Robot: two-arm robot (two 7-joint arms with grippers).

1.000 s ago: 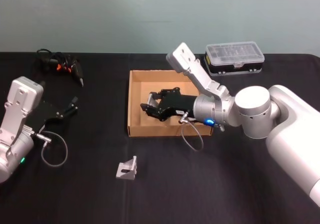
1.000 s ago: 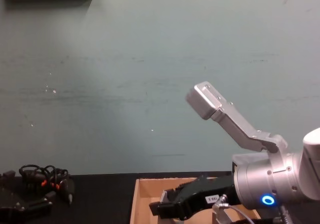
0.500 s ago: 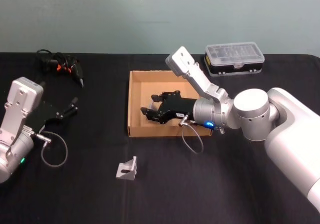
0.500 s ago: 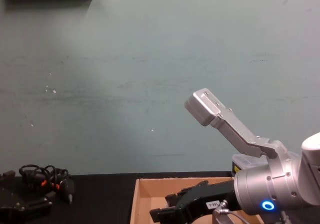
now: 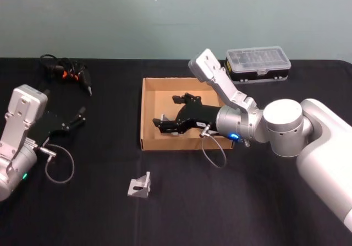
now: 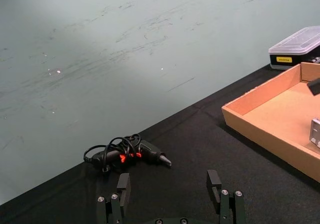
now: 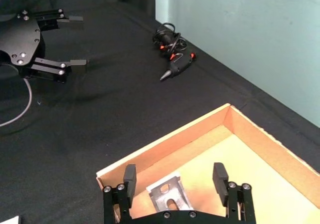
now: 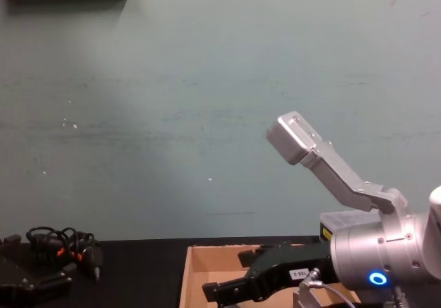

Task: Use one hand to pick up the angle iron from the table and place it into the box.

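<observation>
Head view: right gripper (image 5: 168, 114) low over the left part of the cardboard box (image 5: 144, 114), fingers parted, holding nothing. Angle iron (image 5: 139, 186) out on the desk (image 5: 247, 202), well apart from that gripper, on the near side of the box's near wall and a little to the left. Too small to give a long axis; one flange apparently standing up. Left gripper (image 5: 77, 118) parked at the left edge, also spread, and farther from the angle iron than the right one. Clear-lidded case (image 5: 257, 63) beyond the box's far right corner; corded hand tool (image 5: 71, 72) at far left.

Right wrist view: fingers wide apart, with a second angle iron (image 7: 167, 196) lying flat on the box floor between them, not gripped.

Left wrist view: fingers spread above bare desk, the hand tool ahead, the box off to one side.

Chest view: right gripper just above the box's rim.

Probably next: up clear of the near wall, then rightward, away from the box, still open.
</observation>
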